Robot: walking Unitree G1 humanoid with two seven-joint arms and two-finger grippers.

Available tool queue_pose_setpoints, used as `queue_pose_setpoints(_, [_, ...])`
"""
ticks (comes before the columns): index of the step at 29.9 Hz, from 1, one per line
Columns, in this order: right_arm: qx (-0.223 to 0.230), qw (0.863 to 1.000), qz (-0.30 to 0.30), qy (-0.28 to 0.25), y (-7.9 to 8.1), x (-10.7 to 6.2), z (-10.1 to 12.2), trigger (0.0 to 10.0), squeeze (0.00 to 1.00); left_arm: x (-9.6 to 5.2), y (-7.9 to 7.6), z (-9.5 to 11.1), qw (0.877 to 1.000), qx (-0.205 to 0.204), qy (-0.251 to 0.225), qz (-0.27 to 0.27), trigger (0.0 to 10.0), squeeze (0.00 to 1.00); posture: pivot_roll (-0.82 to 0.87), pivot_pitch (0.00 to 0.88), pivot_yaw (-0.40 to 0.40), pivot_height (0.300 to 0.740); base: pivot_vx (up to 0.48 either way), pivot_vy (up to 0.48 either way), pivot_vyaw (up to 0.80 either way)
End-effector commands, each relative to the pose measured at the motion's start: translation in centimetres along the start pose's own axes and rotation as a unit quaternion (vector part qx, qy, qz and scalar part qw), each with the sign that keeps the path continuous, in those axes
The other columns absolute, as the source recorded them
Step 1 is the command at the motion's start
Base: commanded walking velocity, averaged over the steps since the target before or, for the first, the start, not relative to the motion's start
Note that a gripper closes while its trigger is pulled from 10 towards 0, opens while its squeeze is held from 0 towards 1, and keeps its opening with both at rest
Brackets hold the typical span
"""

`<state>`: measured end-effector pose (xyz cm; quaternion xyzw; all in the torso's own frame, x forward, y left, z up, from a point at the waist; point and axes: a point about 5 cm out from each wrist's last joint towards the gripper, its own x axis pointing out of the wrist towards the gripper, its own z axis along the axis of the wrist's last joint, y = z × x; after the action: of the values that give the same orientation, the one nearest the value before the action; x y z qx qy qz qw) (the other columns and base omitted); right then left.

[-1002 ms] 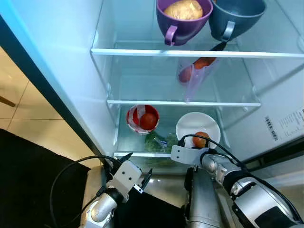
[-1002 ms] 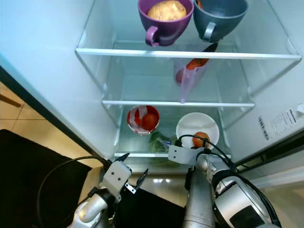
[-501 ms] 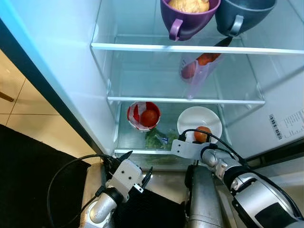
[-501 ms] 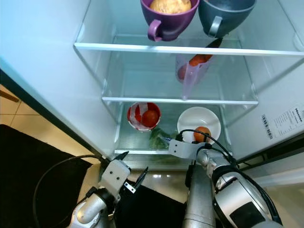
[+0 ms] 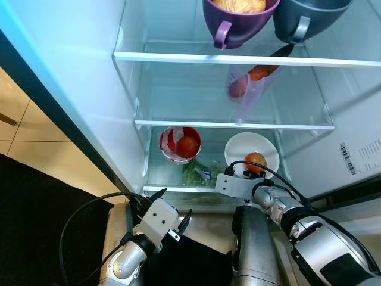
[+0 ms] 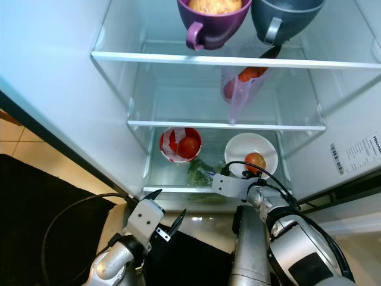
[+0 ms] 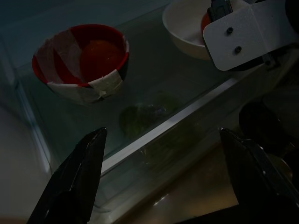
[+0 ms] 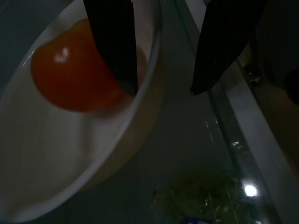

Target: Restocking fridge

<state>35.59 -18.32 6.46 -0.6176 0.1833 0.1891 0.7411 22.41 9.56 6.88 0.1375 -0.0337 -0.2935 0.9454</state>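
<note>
At the front edge of the fridge's lowest glass shelf (image 5: 178, 189), the right pincer (image 8: 159, 91) is hanging with its fingers released and spread over the near rim of the white bowl (image 5: 241, 148), one finger inside the rim and the other outside it. The orange fruit (image 5: 255, 159) is lying free in that bowl, touching neither finger in the right wrist view. Compared with a second ago, the fruit is sitting a little deeper in the bowl and the right wrist is easing back toward the shelf edge, though part of that shift is the head camera tilting. That suggests the drop-off is done: this item is stocked, and the arm is probably clearing out for the next one.

Toward the left side of the same shelf, the red-and-white bowl (image 5: 172, 143) is holding a red tomato (image 5: 187, 145), and a bag of greens (image 5: 196, 174) is lying between the two bowls near the front edge. The left pincer (image 7: 161, 177) is hovering outside and below the shelf's front edge, fingers released and holding nothing. Higher up, a purple mug (image 5: 238, 21), a grey mug (image 5: 306, 18) and a clear bag of produce (image 5: 244, 86) are already in place.
</note>
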Motion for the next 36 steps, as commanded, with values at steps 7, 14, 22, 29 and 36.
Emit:
queue_pose_setpoints(7, [0.014,1.0,-0.018,-0.017,-1.1,0.0,0.1,10.0,0.0,-0.1,-0.2,-0.7,1.0,-0.001,0.02,-0.01,10.0,0.0,0.25,0.4,-0.022,0.426,0.0,0.0,0.0])
queue_pose_setpoints(14, [0.028,0.998,-0.027,-0.042,-2.3,-0.2,0.2,10.0,0.0,0.6,0.0,-0.8,1.0,0.002,0.016,-0.012,10.0,0.0,0.23,0.362,-0.025,0.426,0.0,0.0,0.0])
queue_pose_setpoints(22, [0.032,0.998,-0.01,-0.046,-2.5,-0.3,-0.4,10.0,0.0,1.2,0.2,-0.9,1.0,0.005,0.015,-0.014,10.0,0.0,0.22,0.335,-0.027,0.426,0.0,0.0,0.0])
queue_pose_setpoints(29, [0.04,0.998,-0.004,-0.049,-2.8,-0.5,-0.9,10.0,0.0,1.5,0.3,-1.0,1.0,0.008,0.013,-0.016,10.0,0.0,0.21,0.312,-0.026,0.426,0.0,0.0,0.0])
queue_pose_setpoints(36, [0.075,0.995,0.008,-0.067,-3.1,-0.7,-1.1,10.0,0.0,1.8,0.5,-1.1,1.0,0.012,0.013,-0.019,10.0,0.0,0.2,0.275,-0.024,0.426,0.0,0.0,0.0])
